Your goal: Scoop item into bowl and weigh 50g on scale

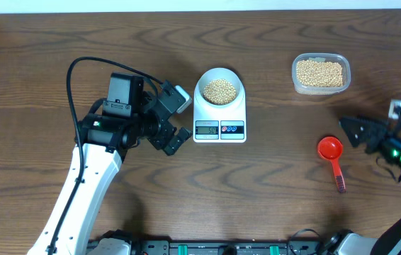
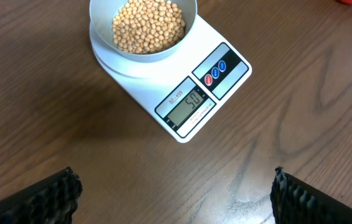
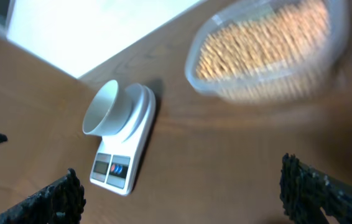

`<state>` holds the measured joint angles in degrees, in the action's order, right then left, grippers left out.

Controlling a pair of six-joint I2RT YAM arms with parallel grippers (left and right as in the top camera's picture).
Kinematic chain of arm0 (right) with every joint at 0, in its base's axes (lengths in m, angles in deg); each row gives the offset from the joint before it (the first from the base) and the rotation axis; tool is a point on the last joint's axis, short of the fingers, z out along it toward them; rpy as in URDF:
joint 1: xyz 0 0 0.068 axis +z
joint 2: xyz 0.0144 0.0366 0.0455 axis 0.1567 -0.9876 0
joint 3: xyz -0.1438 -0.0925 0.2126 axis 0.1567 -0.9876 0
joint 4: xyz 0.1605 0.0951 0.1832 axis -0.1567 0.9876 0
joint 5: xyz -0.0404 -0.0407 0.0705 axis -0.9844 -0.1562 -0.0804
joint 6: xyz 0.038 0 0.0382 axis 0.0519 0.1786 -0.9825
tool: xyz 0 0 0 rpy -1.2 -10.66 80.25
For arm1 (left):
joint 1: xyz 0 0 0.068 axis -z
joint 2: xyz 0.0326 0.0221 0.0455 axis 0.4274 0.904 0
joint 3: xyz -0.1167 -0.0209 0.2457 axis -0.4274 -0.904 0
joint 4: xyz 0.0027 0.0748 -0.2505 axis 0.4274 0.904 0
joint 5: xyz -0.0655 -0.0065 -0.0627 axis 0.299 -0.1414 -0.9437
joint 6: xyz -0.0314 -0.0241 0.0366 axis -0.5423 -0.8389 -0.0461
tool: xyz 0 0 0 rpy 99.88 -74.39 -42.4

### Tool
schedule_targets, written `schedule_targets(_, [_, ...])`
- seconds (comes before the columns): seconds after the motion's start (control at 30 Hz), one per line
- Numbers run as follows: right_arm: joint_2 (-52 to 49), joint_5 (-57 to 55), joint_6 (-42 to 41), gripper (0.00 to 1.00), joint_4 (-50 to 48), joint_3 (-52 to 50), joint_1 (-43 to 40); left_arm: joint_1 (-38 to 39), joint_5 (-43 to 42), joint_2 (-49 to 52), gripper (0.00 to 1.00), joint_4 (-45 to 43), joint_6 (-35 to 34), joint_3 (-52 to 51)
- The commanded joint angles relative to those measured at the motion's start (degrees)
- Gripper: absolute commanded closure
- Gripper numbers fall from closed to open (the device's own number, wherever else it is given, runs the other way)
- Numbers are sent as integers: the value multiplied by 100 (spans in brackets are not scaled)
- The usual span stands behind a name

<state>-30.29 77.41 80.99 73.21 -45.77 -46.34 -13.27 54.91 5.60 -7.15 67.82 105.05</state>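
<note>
The bowl point(image 2: 191, 15) of beans point(image 2: 148, 25) sits on the scale point(image 1: 239, 113), upper centre, for weighing (the display seems to read the target). The left hand point(image 1: 183, 119) beside the scale and the right hand point(image 1: 370, 127) by the laid-down scoop point(image 1: 331, 150) are both spread and empty, so the scooping is probably finished.

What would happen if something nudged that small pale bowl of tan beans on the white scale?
The small pale round bowl would probably slide rather than tip: it looks wide, and its fill adds weight. The flat white digital scale under it looks smooth, so grip is likely poor. The loose round tan beans inside might spill and roll if jolted.
</note>
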Motion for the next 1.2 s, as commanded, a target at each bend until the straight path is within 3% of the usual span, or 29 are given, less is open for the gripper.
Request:
schedule_targets(0.0, [422,-431,-297,1,-50,520,595,-24,-55,33,0,-2,96,125])
schedule_targets(0.43, [975,-1576,-1147,1,52,1209,2197,-24,-55,33,0,-2,96,125])
schedule_targets(1.17, [977,-1679,-1228,1,715,1207,2319,-24,-55,33,0,-2,96,125])
